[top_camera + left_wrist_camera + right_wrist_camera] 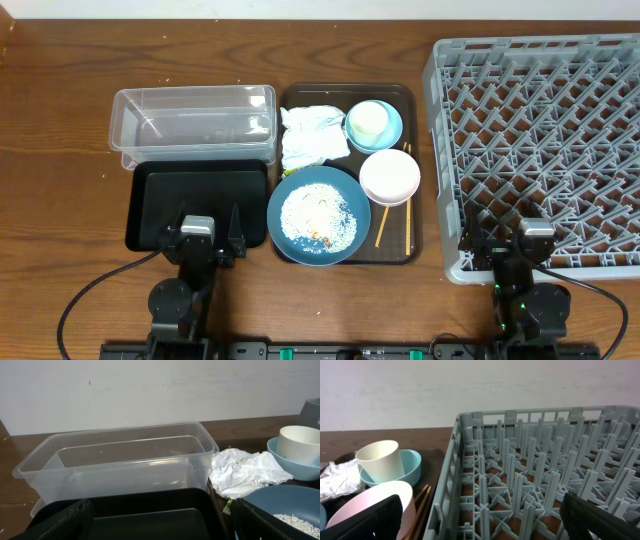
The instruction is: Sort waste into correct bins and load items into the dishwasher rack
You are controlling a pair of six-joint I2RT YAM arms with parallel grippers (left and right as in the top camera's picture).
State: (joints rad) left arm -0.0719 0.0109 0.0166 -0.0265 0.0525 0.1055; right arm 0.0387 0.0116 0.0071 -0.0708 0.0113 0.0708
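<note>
A wooden table (60,120) is seen from above, with two robot arms at its near edge. The left gripper (159,524) has its two dark fingers spread wide, one at each lower corner of its own camera's picture, pinching nothing. It hangs over the near edge of a shallow black tray (195,195). The right gripper (482,519) is spread just as wide and is empty, poised at the near left corner of a big grey dishwasher rack (432,150) that fills the table's right side.

Right behind the black tray, toward the far left corner, sits a clear plastic tub (195,95).

Mid-table, a dark brown serving tray (345,88) carries the rest:
- A crumpled white napkin (312,135) lies at its far left corner.
- A light-blue bowl (396,128) sits at the far right, with a cream cup (368,120) standing in it.
- A pink bowl (389,177) sits just nearer than the blue one.
- A large blue plate (279,215) strewn with loose white rice (318,215) sits at the near left, overhanging the tray's edge.
- Wooden chopsticks (381,226) lie near the tray's right edge, their middles tucked under the pink bowl.

Both the left wrist camera and the overhead view show a sliver of green wrapper (227,506) poking out beneath the napkin's near edge. Only the right wrist camera shows the rack's upright pegs from the side. Only the overhead view takes in both arms at once.
</note>
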